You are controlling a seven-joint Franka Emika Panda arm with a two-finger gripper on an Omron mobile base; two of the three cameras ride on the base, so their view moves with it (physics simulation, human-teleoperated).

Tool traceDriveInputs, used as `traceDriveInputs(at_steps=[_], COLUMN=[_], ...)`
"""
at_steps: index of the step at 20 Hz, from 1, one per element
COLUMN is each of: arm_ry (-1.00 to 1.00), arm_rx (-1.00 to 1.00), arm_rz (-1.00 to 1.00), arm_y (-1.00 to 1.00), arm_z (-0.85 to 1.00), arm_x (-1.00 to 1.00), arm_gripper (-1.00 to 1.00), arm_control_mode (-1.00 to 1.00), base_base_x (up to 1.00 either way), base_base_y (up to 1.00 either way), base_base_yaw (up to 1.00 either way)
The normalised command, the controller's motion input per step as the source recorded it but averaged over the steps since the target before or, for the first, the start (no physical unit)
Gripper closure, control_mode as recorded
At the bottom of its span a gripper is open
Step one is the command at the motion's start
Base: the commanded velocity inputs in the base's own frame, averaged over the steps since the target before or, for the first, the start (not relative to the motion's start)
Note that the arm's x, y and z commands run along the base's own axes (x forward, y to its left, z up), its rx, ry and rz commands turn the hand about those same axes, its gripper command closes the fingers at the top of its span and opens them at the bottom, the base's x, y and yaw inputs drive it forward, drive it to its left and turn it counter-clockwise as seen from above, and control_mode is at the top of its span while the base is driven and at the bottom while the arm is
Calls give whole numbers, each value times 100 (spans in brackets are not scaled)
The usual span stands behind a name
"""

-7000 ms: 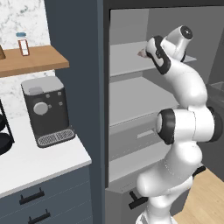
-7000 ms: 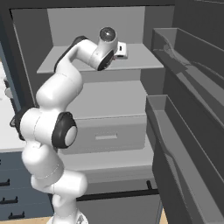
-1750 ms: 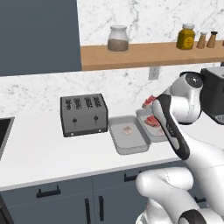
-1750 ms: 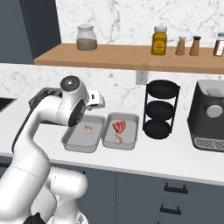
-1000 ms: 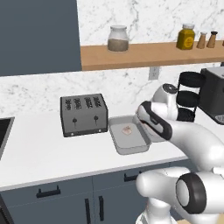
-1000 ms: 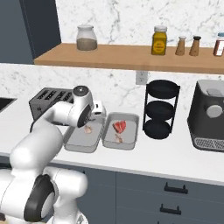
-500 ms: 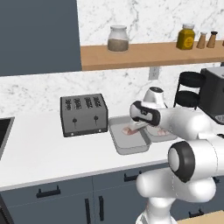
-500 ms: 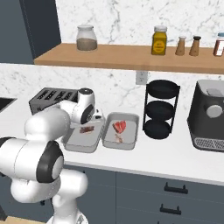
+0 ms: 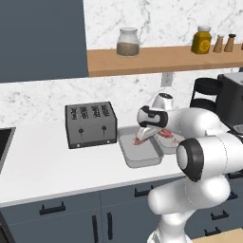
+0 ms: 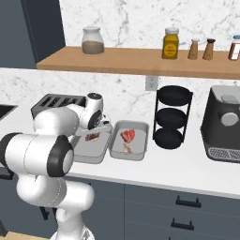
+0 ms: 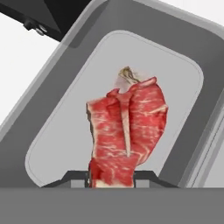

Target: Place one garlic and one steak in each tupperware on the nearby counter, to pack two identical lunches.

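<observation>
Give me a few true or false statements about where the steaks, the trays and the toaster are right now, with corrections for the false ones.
1. The gripper is shut on a steak over the tupperware next to the toaster. True.
2. The other tupperware is empty. False: it holds a steak and a garlic.
3. The toaster stands on the wooden shelf. False: it stands on the counter.
4. A glass jar stands on the shelf. True.

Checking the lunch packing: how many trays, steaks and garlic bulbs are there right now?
shallow light-grey rectangular trays: 2
red marbled raw steaks: 2
pale garlic bulbs: 2
Total: 6
</observation>
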Motion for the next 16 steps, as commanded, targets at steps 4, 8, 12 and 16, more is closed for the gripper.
traceDriveInputs(at_steps=[4, 8, 12, 16], arm_ry=[-8, 0, 12, 7], arm_rx=[1, 0, 0, 0], arm_rz=[13, 13, 18, 15], arm_y=[0, 1, 23, 9], arm_z=[0, -11, -53, -54], arm_x=[-33, -11, 1, 7], arm_gripper=[100, 100, 100, 100], arm_control_mode=[-100, -100, -100, -100], base_base_x=[0, 0, 0, 0], base_base_y=[0, 0, 0, 0], base_base_yaw=[0, 0, 0, 0])
